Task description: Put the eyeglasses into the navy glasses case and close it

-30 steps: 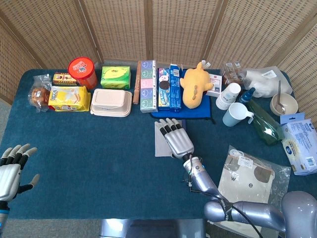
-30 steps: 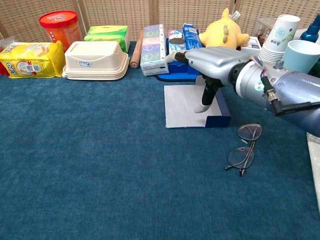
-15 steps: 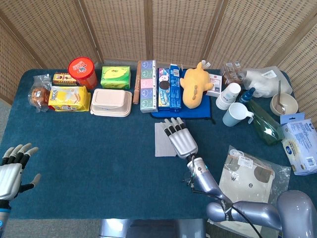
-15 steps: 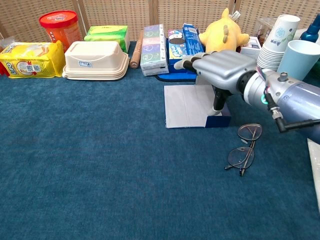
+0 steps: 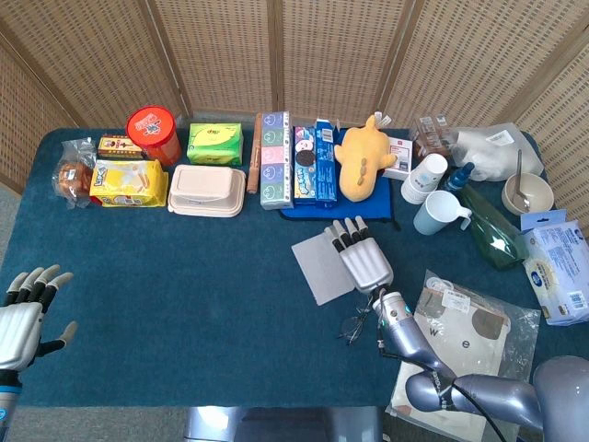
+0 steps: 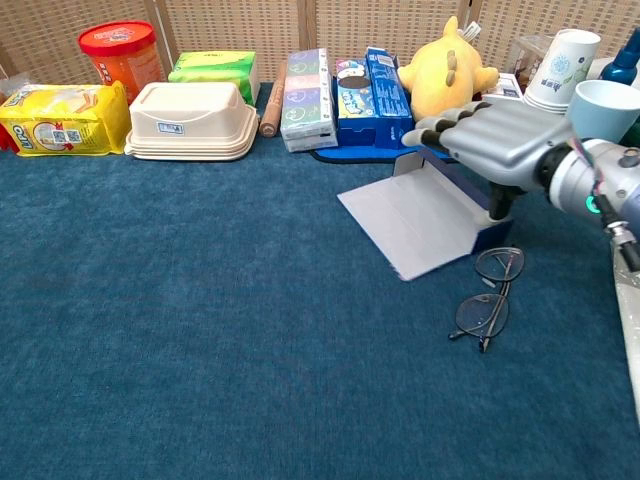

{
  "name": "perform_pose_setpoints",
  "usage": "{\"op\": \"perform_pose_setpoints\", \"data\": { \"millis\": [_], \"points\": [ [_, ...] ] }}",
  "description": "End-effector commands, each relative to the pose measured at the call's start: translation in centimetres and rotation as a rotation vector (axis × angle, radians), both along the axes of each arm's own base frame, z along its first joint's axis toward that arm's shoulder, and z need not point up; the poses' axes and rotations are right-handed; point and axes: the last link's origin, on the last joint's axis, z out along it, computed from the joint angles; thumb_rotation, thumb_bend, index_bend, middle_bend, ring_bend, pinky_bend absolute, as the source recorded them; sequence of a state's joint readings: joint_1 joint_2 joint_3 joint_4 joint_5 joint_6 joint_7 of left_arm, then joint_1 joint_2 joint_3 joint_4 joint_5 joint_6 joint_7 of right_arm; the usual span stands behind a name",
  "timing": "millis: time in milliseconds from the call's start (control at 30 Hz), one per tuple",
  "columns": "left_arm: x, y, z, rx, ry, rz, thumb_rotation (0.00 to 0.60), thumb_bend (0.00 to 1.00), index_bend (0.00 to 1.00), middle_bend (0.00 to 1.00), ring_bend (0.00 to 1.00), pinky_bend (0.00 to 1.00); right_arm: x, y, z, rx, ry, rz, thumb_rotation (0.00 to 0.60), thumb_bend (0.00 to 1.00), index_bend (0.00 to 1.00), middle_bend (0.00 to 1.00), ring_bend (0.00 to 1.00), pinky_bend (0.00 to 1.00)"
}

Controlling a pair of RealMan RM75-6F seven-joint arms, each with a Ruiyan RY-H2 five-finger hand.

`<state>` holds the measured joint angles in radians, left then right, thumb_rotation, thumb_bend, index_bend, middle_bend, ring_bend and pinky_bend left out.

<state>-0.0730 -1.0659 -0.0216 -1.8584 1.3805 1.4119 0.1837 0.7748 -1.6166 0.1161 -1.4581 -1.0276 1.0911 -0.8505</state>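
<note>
The navy glasses case (image 6: 494, 237) lies open on the blue cloth, its grey lid (image 6: 413, 214) spread flat and angled toward the front left; the lid (image 5: 322, 266) also shows in the head view. My right hand (image 6: 492, 140) hovers flat over the case body with fingers stretched out and the thumb reaching down to touch the navy tray. In the head view this hand (image 5: 364, 259) covers the case body. The thin-rimmed eyeglasses (image 6: 489, 295) lie folded on the cloth just in front of the case, free of the hand. My left hand (image 5: 24, 318) hangs open at the table's front left edge.
Along the back stand a red canister (image 6: 122, 52), a yellow packet (image 6: 58, 118), a beige lunchbox (image 6: 192, 120), tissue boxes (image 6: 305, 98), blue cookie boxes (image 6: 368, 90), a yellow plush (image 6: 445, 72) and cups (image 6: 602, 108). A plastic bag (image 5: 465, 324) lies front right.
My right hand moved to the right and the case slid and turned with it, so the lid now points front left. The eyeglasses stayed put. The left hand hardly moved.
</note>
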Motion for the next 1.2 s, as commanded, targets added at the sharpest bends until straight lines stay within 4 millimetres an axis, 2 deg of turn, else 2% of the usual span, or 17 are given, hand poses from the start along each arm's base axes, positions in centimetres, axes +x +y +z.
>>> {"op": "perform_pose_setpoints", "data": {
  "millis": [33,500,800,933,1100,1200],
  "points": [
    [0.0,0.0,0.0,0.000,-0.001,-0.001,0.600,0.28,0.15,0.09,0.05,0.00,-1.1,-0.1,0.7,-0.014,0.024,-0.005,0.600,0.09,0.00,0.04,0.00,0.10],
    [0.1,0.0,0.1,0.007,0.001,-0.008,0.600,0.28,0.15,0.09,0.05,0.00,-4.2,-0.6,3.2,-0.065,0.079,-0.016,0.600,0.09,0.00,0.04,0.00,0.09],
    [0.2,-0.2,0.3,0.016,-0.003,-0.009,0.600,0.28,0.15,0.09,0.05,0.00,-5.3,-0.9,4.4,-0.077,0.096,-0.026,0.600,0.09,0.00,0.04,0.00,0.09],
    [0.2,-0.2,0.5,0.020,-0.003,-0.014,0.600,0.28,0.15,0.09,0.05,0.00,-4.5,-0.2,4.9,-0.062,0.041,-0.020,0.600,0.09,0.00,0.03,0.00,0.09],
    [0.5,-0.2,1.1,0.027,-0.010,-0.035,0.600,0.28,0.15,0.09,0.05,0.00,-1.6,2.4,6.0,0.023,-0.143,-0.048,0.600,0.10,0.02,0.07,0.03,0.09],
    [0.5,-0.2,1.6,0.031,-0.002,-0.041,0.600,0.28,0.16,0.09,0.05,0.00,-0.5,4.0,6.7,0.066,-0.182,-0.060,0.600,0.17,0.08,0.10,0.05,0.09]
  ]
}}
